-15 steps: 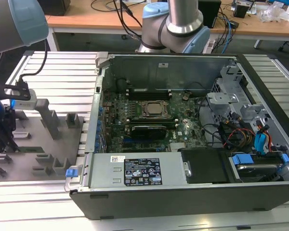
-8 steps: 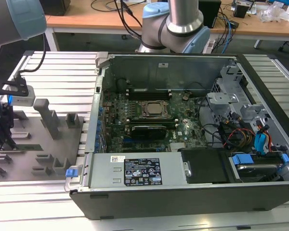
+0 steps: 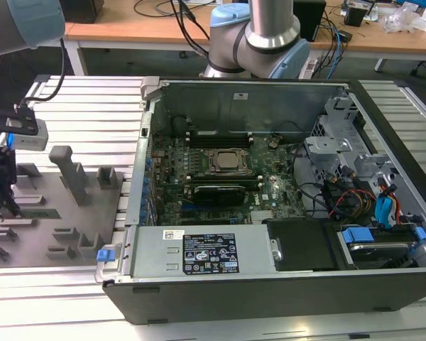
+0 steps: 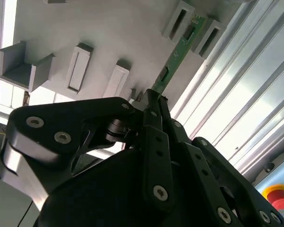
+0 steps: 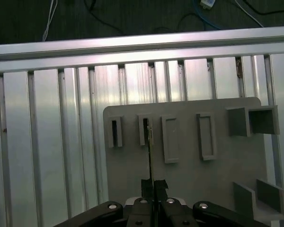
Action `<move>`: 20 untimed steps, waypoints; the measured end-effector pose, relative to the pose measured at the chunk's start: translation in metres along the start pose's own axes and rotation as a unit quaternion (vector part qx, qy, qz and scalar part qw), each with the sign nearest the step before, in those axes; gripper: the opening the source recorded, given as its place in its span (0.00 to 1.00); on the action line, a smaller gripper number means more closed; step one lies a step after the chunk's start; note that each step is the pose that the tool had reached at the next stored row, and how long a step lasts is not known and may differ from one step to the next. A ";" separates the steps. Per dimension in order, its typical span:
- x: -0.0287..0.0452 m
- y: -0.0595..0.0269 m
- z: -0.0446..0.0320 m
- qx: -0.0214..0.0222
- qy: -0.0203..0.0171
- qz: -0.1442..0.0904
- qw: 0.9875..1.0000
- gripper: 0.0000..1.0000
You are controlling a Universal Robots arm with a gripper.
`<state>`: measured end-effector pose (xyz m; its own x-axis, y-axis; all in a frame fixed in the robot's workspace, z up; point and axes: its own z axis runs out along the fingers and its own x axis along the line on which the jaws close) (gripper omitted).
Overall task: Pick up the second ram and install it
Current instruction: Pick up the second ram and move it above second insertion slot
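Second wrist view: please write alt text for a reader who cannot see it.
A black tool is shut on one end of a thin green circuit-board stick; its other end reaches between two grey plastic slotted holders on a flat grey tray. A ribbed aluminium table lies beside the tray.

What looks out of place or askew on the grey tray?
Nothing stands out: the thin green ram stick is lifted out of the holders of the grey plastic tray, one end held by the black gripper.
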<state>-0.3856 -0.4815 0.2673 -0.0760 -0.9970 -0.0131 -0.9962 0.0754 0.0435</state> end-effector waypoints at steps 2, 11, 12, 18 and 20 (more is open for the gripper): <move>0.0000 0.0001 -0.0027 0.000 0.000 0.000 1.000 0.13; -0.0002 0.0006 -0.0148 0.000 0.000 0.000 1.000 0.13; -0.0002 0.0007 -0.0164 0.000 0.000 0.000 1.000 0.13; -0.0004 0.0012 -0.0273 0.000 0.000 0.000 1.000 0.13; -0.0005 0.0014 -0.0330 0.000 0.000 0.000 1.000 0.13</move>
<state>-0.3856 -0.4815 0.3003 -0.0760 -0.9970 -0.0131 -0.9962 0.0753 0.0434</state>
